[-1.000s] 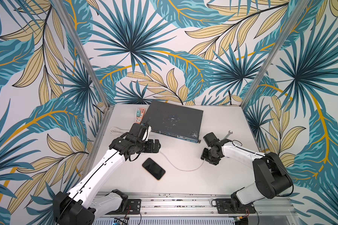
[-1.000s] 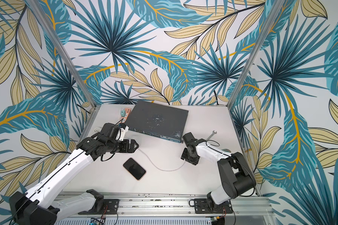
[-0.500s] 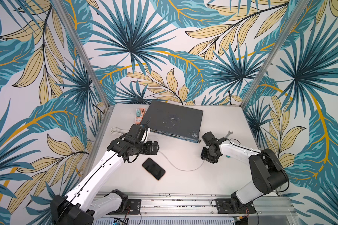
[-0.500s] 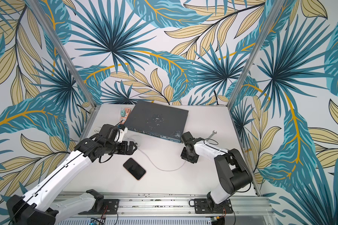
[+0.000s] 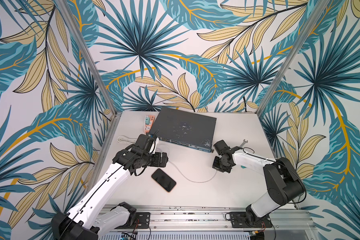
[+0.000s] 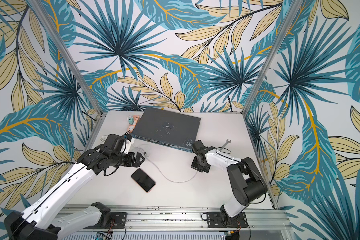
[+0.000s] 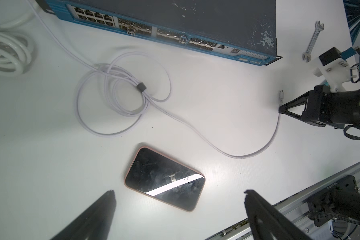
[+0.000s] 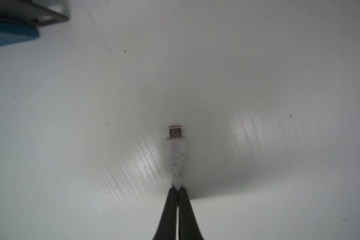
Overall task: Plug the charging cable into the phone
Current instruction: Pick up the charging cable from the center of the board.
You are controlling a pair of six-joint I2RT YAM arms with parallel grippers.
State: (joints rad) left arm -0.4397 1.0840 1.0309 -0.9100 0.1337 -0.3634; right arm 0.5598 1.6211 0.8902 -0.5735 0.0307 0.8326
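The phone [image 5: 163, 180] [image 6: 143, 180] lies flat and face up near the table's front middle, black with a rose-gold rim. In the left wrist view my left gripper [image 7: 179, 192] hangs open above the phone [image 7: 164, 178], touching nothing. The charging cable [image 5: 195, 180] [image 6: 175, 180] curves from its tied bundle [image 7: 141, 86] to my right gripper [image 5: 216, 170] [image 6: 196, 168]. In the right wrist view that gripper [image 8: 177, 190] is shut on the cable just behind the connector [image 8: 176, 145], low over the table. The metal tip sticks out past the fingertips.
A dark grey network switch [image 5: 185, 126] fills the back middle, with an orange power strip [image 5: 149, 123] and its thick white cord [image 5: 125, 139] to its left. A small wrench [image 5: 244, 143] lies behind the right arm. An aluminium rail [image 5: 185, 216] runs along the front edge.
My right gripper has closed on the cable behind the connector. The left arm has shifted slightly towards the phone and stays open.
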